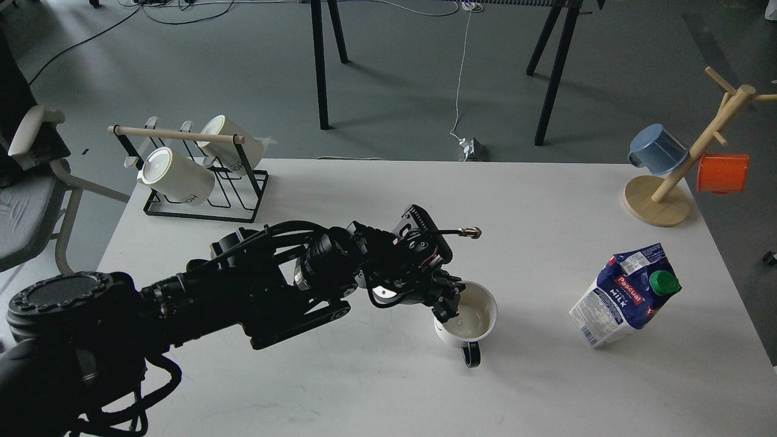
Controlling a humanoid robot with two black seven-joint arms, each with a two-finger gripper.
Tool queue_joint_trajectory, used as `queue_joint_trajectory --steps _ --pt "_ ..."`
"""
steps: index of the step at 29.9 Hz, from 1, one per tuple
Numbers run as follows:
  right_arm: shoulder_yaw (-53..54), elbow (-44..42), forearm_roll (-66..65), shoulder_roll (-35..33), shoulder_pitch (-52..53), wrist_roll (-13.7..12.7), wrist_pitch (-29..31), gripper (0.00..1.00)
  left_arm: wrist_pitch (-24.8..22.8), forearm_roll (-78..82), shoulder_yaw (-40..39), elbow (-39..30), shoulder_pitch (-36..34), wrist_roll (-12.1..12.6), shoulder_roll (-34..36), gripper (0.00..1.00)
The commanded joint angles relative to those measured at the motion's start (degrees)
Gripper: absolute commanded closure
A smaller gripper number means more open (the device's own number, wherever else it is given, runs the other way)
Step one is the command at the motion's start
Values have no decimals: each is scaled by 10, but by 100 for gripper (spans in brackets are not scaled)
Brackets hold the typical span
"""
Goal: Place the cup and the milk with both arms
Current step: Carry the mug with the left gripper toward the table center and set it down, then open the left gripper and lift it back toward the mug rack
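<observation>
A white cup (468,317) with a dark handle stands upright near the middle of the white table (364,388), handle toward me. My left gripper (448,305) is opening at the cup's left rim, one finger inside the cup, and lets go of it on the tabletop. A blue and white milk carton (625,294) with a green cap stands tilted at the right, apart from the cup. My right arm and gripper are out of view.
A black wire rack (200,176) with two white mugs stands at the back left. A wooden mug tree (680,176) with a blue cup (657,149) and an orange cup (722,173) stands at the back right corner.
</observation>
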Motion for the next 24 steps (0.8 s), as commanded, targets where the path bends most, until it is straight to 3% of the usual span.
queue_joint_trajectory --steps 1,9,13,22,24 --pt "1 0 0 -3 -3 0 0 0 1 0 -2 0 10 11 0 77" --pt "1 0 1 -12 -16 0 0 0 4 -7 -37 -13 7 8 30 34" --pt "2 0 4 -23 -16 -1 0 0 6 -21 -131 -47 7 0 61 25" --pt "11 9 19 -31 -56 -7 0 0 21 -230 -395 -66 1 6 78 18" --pt "11 17 35 -38 -90 -7 0 0 36 -310 -436 -59 4 6 83 9"
